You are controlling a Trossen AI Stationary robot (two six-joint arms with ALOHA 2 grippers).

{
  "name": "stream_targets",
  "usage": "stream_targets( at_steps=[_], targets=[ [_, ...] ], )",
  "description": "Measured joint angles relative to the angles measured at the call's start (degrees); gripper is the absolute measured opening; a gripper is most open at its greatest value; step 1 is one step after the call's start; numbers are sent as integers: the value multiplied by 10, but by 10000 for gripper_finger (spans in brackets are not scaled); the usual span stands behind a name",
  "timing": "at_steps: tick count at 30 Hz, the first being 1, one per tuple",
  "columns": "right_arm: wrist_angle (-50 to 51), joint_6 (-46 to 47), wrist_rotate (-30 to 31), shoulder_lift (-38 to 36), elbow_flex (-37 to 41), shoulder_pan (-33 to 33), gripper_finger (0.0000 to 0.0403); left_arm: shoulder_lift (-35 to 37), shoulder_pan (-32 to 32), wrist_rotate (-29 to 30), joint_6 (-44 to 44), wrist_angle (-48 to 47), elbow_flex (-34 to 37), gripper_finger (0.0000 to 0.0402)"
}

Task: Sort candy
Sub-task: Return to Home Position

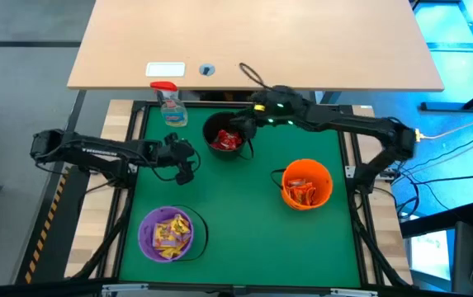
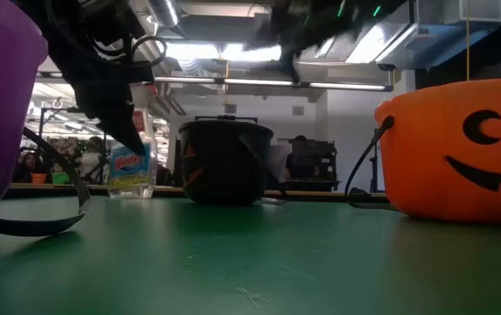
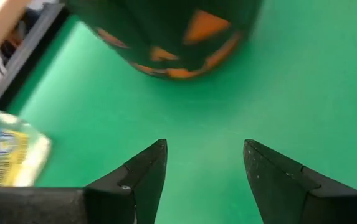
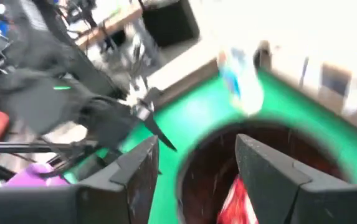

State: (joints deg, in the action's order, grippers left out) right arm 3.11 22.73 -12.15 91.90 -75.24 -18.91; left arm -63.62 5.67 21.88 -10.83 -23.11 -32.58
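Note:
Red candy (image 1: 226, 142) lies in the black bucket (image 1: 224, 136), yellow candy (image 1: 170, 231) in the purple bucket (image 1: 167, 233), and orange-red candy (image 1: 304, 194) in the orange bucket (image 1: 306, 183). My right gripper (image 4: 197, 140) hangs open above the black bucket's rim (image 4: 194, 168), with nothing between its fingers; red candy (image 4: 240, 199) shows below it. My left gripper (image 3: 204, 146) stands open over bare green mat, left of the black bucket (image 3: 172, 37), and holds nothing.
A clear spray bottle (image 1: 170, 103) with a red top stands at the mat's far left corner, close to the black bucket. A wooden table (image 1: 253, 41) lies beyond the far edge. Bare green mat (image 1: 244, 223) lies between the purple and orange buckets.

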Motion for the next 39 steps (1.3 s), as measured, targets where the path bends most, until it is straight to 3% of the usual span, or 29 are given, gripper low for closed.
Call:
stream_targets(
  at_steps=[6, 11, 14, 16, 18, 26, 33, 36, 39],
  targets=[
    [101, -102, 244, -168, 33, 90, 209, 128, 38, -62, 64, 0, 0, 145],
    [85, -101, 358, -318, 136, 183, 209, 288, 70, -55, 117, 7, -1, 60],
    [62, -94, 425, -393, 222, 230, 209, 364, 84, -130, 153, 41, -4, 12],
    [27, -85, 452, -440, 281, 248, 209, 401, 85, -182, 155, 57, -4, 7],
    [-11, -80, 456, -487, 338, 265, 209, 426, 85, -226, 149, 69, -4, 3],
    [-42, -64, 494, -693, 548, 302, 209, 463, 85, -293, 102, 47, -2, 0],
    [-47, -49, 437, -902, 686, 301, 209, 489, 85, -310, 89, 110, 86, 0],
    [-77, -79, 407, -917, 716, 301, 206, 508, 85, -325, 81, 185, 148, 0],
    [-105, -126, 363, -910, 725, 302, 179, 532, 85, -326, 83, 256, 195, 0]
  ],
)
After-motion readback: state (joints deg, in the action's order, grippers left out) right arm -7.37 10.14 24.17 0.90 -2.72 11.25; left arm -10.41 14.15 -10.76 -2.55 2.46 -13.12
